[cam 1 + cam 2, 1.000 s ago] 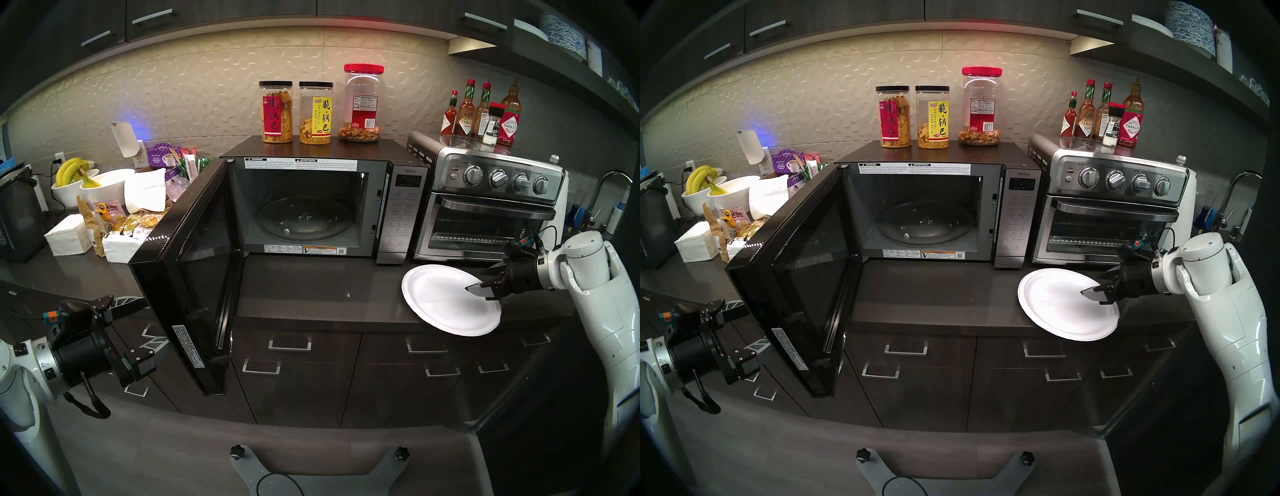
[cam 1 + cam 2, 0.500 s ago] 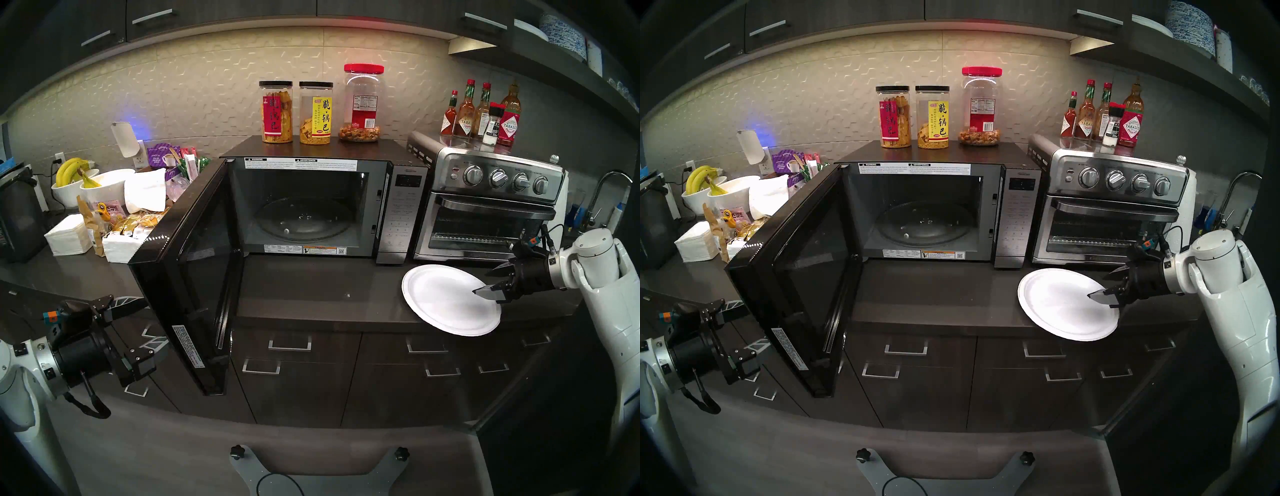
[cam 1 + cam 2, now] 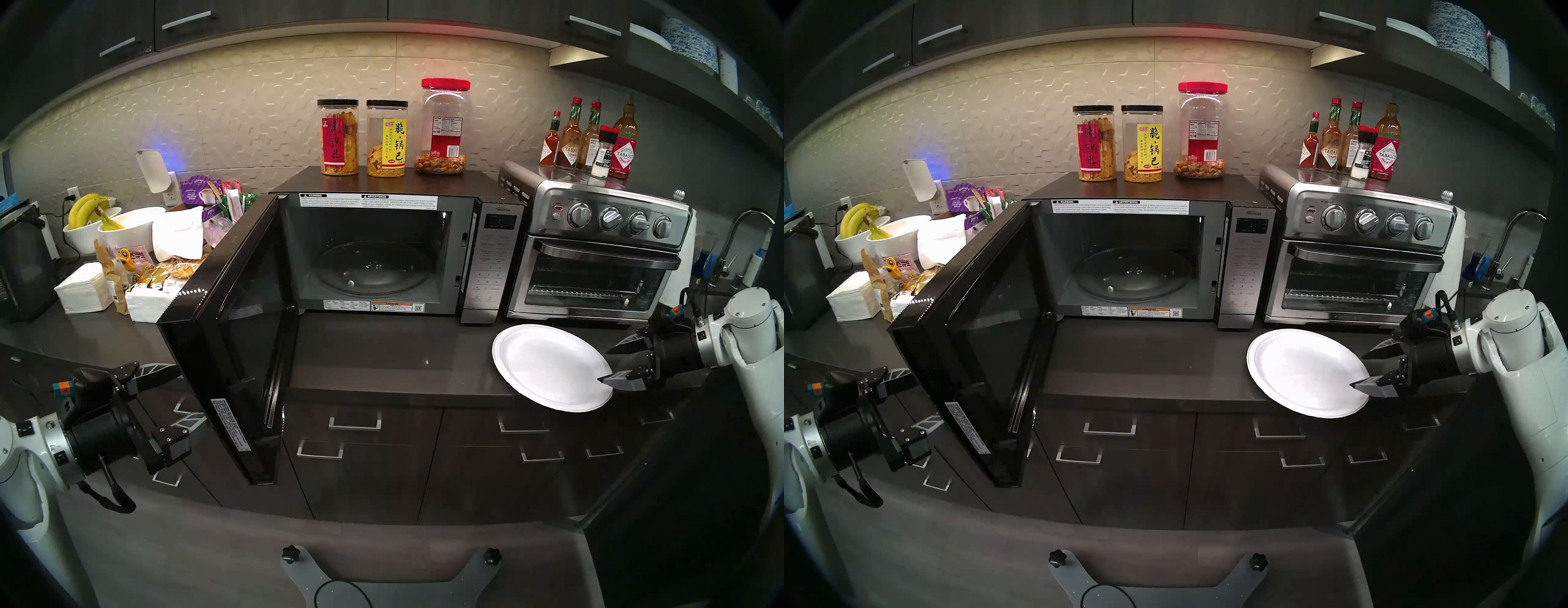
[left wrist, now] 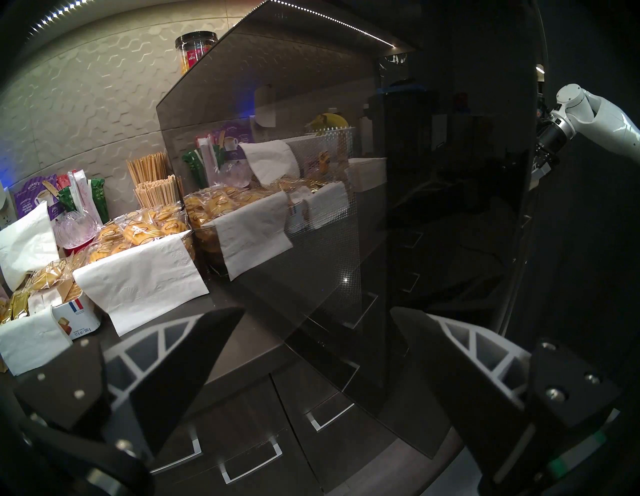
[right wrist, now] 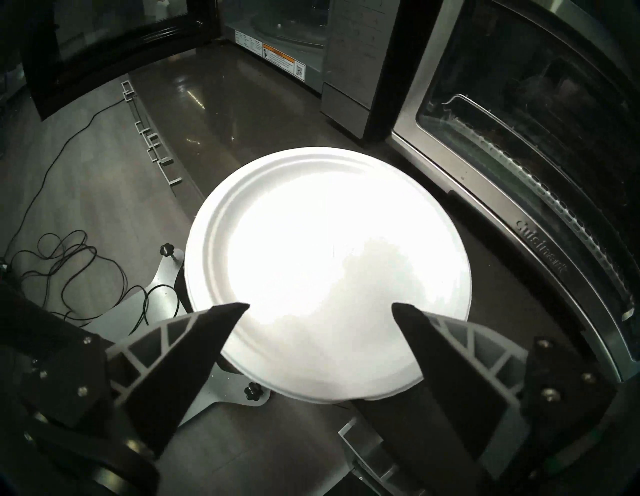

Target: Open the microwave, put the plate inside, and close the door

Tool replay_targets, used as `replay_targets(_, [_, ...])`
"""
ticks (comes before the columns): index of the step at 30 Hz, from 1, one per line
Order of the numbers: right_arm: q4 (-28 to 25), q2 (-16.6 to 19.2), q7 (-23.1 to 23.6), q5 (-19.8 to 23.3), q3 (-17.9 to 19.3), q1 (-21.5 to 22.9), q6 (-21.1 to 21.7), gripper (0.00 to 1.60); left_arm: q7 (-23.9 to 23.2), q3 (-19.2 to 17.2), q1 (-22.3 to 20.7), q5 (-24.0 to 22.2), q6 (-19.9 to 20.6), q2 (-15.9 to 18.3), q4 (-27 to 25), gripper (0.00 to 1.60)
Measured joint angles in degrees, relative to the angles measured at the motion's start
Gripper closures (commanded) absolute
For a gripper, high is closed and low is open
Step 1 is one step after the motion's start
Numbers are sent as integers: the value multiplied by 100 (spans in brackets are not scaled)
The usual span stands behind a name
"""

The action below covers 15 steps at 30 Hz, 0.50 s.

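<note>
The black microwave (image 3: 492,254) stands on the counter with its door (image 3: 229,331) swung wide open to the left, and its glass turntable (image 3: 369,269) is bare. The white plate (image 3: 547,365) (image 3: 1301,373) (image 5: 322,263) lies flat at the counter's front right, overhanging the edge. My right gripper (image 3: 606,366) (image 3: 1359,371) (image 5: 320,306) is open at the plate's right rim, fingertips just over the rim and holding nothing. My left gripper (image 3: 191,394) (image 3: 924,395) (image 4: 318,311) is open and empty, low and left of the door, facing its glossy outer glass (image 4: 381,207).
A silver toaster oven (image 3: 594,263) stands right behind the plate, with sauce bottles (image 3: 589,140) on top. Three jars (image 3: 386,140) sit on the microwave. Snack boxes, napkins (image 3: 80,288) and banana bowls (image 3: 93,220) crowd the counter's left. A faucet (image 3: 746,237) is at far right.
My right gripper has drawn back to the right and slightly toward the counter's front, from over the plate's inner part to its right rim. The plate, door and left arm have not moved.
</note>
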Motion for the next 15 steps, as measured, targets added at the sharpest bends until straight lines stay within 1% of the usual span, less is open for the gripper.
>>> replay_targets(9, [-226,-83,345,-75,578,-566,-296,0,0,-1,0,2,1,0,-1,0])
replay_targets(15, [-381,-191,460,-224,730,-818,-417,0,0,-1,0,2,1,0,-1,0])
